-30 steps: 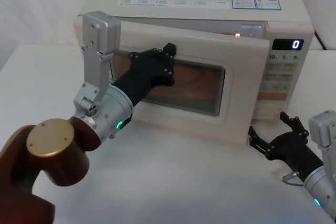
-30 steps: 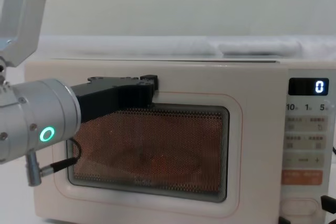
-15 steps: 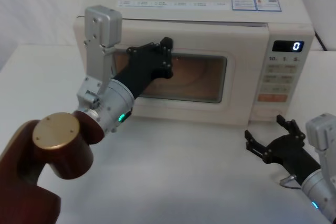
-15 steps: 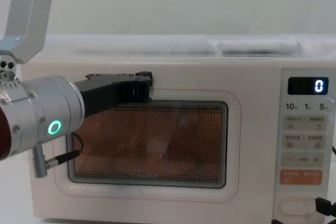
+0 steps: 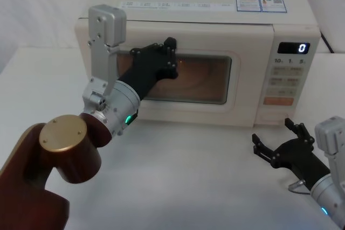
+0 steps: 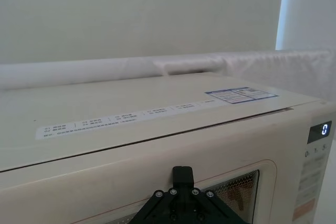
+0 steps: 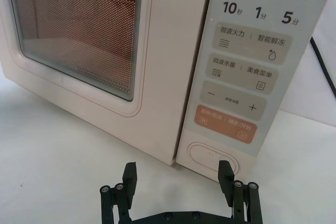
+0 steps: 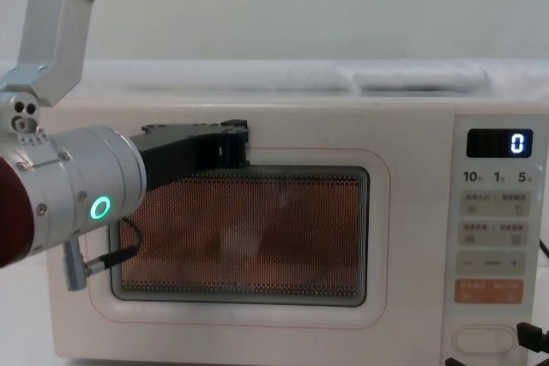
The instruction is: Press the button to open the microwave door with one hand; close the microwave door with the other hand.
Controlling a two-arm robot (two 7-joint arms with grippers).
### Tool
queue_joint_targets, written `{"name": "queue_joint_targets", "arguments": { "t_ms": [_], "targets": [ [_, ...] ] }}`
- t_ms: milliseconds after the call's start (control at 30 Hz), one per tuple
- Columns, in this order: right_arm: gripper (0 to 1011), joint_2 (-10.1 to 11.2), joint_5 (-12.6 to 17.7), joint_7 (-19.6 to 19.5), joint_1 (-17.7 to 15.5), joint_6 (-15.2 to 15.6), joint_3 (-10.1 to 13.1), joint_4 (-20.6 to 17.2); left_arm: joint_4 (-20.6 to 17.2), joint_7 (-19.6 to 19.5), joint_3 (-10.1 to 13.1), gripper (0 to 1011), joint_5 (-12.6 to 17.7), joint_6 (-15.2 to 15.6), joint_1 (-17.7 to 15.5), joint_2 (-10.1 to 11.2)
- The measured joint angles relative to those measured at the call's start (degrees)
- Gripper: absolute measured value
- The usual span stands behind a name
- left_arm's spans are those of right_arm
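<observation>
The cream microwave (image 5: 205, 20) stands at the back of the white table. Its door (image 5: 248, 74) is still open a crack, and the dark window glows orange inside. My left gripper (image 5: 169, 52) is shut and rests against the door at the middle of the window's top edge; in the left wrist view its black tip (image 6: 182, 174) touches the door just under the top edge. My right gripper (image 5: 272, 131) hovers open low over the table, a short way in front of the key panel. The pill-shaped button (image 7: 212, 156) sits at the panel's bottom, beyond the open fingers (image 7: 129, 174).
The black display (image 5: 298, 48) reads "0". An orange key (image 7: 226, 124) sits just above the button. A dark cable (image 7: 323, 66) hangs beside the microwave on its panel side. White table (image 5: 188, 176) stretches between my two arms.
The door has swung from ajar to almost shut, my left gripper moving in with it. My right gripper has not moved and stays open.
</observation>
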Motion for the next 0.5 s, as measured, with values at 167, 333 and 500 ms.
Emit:
{"name": "queue_joint_targets", "arguments": {
  "t_ms": [167,333,500],
  "targets": [
    [1002,0.00,0.00,-0.03,0.00,0.00,0.02,0.00,0.60,0.47,-0.36,0,0.37,0.50,-0.26,-0.61],
    [1002,-0.01,0.00,-0.04,0.00,0.00,0.04,0.00,1.00,0.52,-0.59,0,0.58,0.57,-0.41,-1.05],
    [1002,-0.01,0.00,-0.04,0.00,0.00,0.02,0.00,1.42,0.51,-0.85,0,0.63,0.52,-0.49,-1.34]
  ]
}}
